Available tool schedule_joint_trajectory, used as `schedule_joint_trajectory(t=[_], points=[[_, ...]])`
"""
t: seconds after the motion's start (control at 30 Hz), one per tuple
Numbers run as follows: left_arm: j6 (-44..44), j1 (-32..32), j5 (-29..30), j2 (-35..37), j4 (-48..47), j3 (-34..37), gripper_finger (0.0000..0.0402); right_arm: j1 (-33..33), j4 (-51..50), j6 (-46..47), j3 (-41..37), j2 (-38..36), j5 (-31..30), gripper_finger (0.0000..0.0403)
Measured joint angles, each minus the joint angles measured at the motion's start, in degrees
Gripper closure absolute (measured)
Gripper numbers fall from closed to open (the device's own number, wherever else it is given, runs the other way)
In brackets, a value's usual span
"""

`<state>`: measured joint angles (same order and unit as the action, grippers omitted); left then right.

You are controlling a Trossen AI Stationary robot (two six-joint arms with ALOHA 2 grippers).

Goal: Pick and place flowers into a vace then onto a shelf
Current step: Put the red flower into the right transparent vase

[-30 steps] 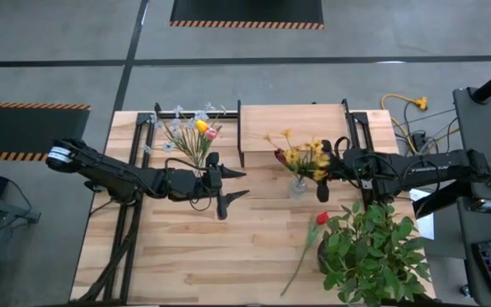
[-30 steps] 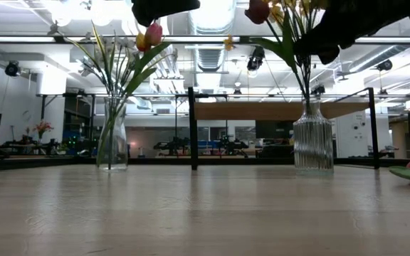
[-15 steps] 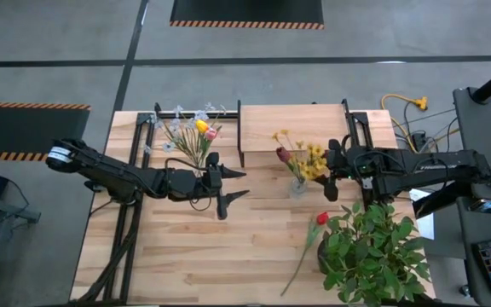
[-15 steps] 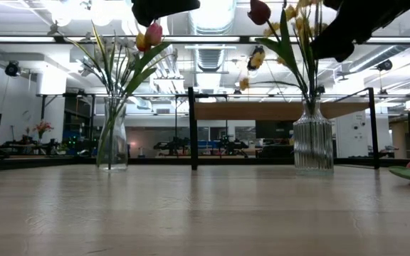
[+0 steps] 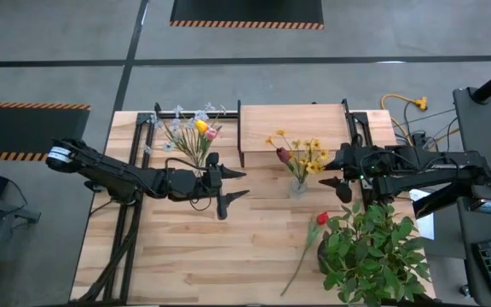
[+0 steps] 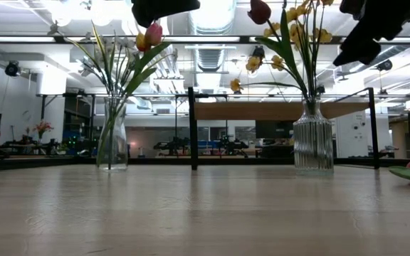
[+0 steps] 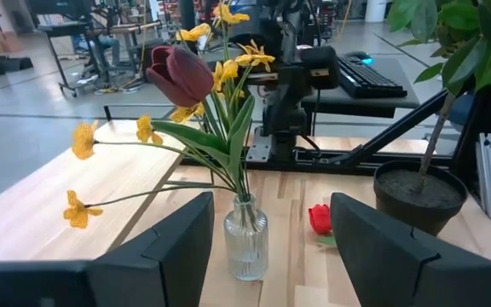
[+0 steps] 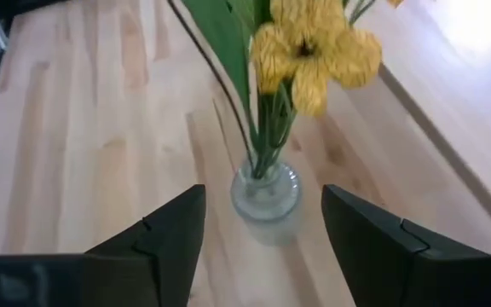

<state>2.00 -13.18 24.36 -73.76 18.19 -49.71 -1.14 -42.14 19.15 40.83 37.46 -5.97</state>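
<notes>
— Across the middle of the high view, what fills the frame?

— The plank table [image 5: 186, 256], with the shelf [image 5: 292, 119] at its upper centre edge. At lower right sits a bushy potted plant [image 5: 373, 251], and just left of it a red tulip [image 5: 321, 218] lies loose on the wood.

— And the arms?

— The left gripper [image 5: 233, 184] hangs centre-left, fingers spread, gripping nothing. The right gripper [image 5: 337, 172] sits centre-right, just beside the ribbed vase [image 5: 297, 186], fingers apart too (in its own wrist view that vase shows between the open fingers, untouched).

— Where are the flowers?

— Two bunches. The yellow blossoms [image 5: 309, 155] and a dark red tulip [image 5: 284, 155] stand in the ribbed vase at centre, below the shelf, on the table. The other bunch [image 5: 190, 132], pale sprigs with yellow and pink heads, stands in a smooth vase [image 6: 112, 135] at upper left.
</notes>
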Motion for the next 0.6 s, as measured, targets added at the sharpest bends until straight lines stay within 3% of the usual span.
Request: schedule_joint_trajectory(t=[0.23,0.43,0.6], points=[[0.91,-0.42,-0.09,0.00,-2.73,0.00,0.0184,-5.46,4.81,3.31,-6.66,-8.37,-0.08,0.0179],[2.10,-0.41,-0.02,-0.02,-3.81,0.36,0.0184,-10.42,17.47,-0.57,-13.35,-16.08,-0.19,0.0179],[4.06,-0.42,-0.04,-0.02,-3.78,0.85,0.0184,-14.43,28.18,-3.94,-19.33,-18.37,-0.06,0.0179]])
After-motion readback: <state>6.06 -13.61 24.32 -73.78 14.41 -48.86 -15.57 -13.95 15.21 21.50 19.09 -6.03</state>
